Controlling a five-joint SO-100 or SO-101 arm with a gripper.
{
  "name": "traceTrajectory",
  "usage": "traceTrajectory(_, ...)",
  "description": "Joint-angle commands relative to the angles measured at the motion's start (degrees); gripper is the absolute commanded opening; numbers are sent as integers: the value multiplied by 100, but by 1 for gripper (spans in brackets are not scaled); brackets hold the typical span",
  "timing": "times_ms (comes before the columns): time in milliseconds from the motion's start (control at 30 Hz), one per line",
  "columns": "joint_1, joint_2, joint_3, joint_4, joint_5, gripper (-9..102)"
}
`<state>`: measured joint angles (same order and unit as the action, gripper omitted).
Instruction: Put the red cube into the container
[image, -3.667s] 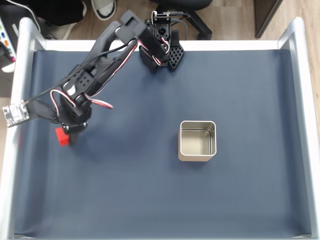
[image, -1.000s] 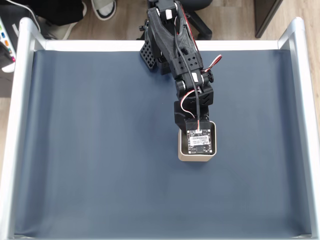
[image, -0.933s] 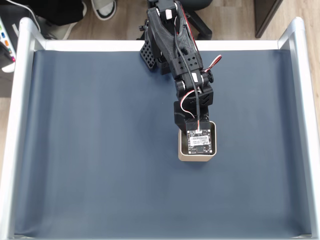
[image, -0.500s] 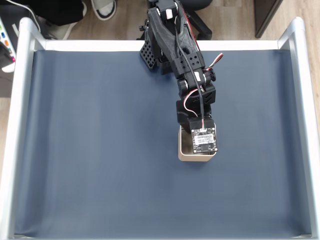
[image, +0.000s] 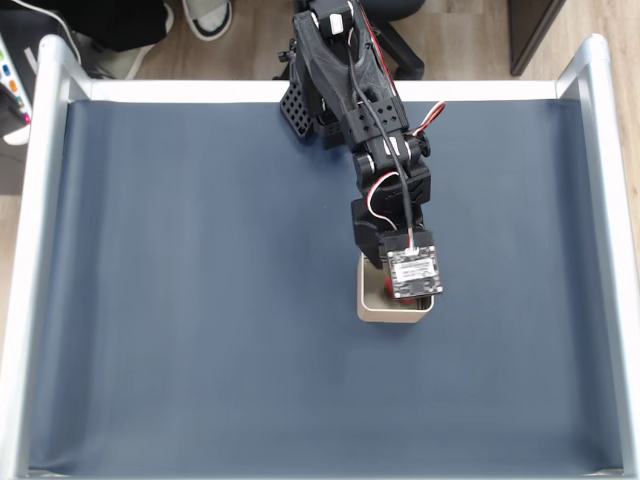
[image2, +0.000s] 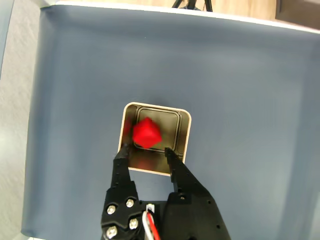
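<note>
Hand (image2: 148, 148) seen spread in the wrist view, nothing pinched. Red cube (image2: 146, 133) is seen just beyond the fingertips, inside the square metal tin (image2: 183, 141), tilted on a corner, so likely dropping or just landed. In the fixed view a red sliver (image: 384, 290) is glimpsed in the tin (image: 368, 308) under the hand. Risks judged: cube could bounce out; fingertips sit at the near wall, so the tin could be snagged and dragged across the bench (image: 200, 330).
</note>
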<state>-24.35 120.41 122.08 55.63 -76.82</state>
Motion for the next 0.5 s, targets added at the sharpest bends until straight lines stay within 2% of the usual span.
traceTrajectory(0,132,237,-211,-18,-176,25)
traceTrajectory(467,281,220,-272,-141,-185,26)
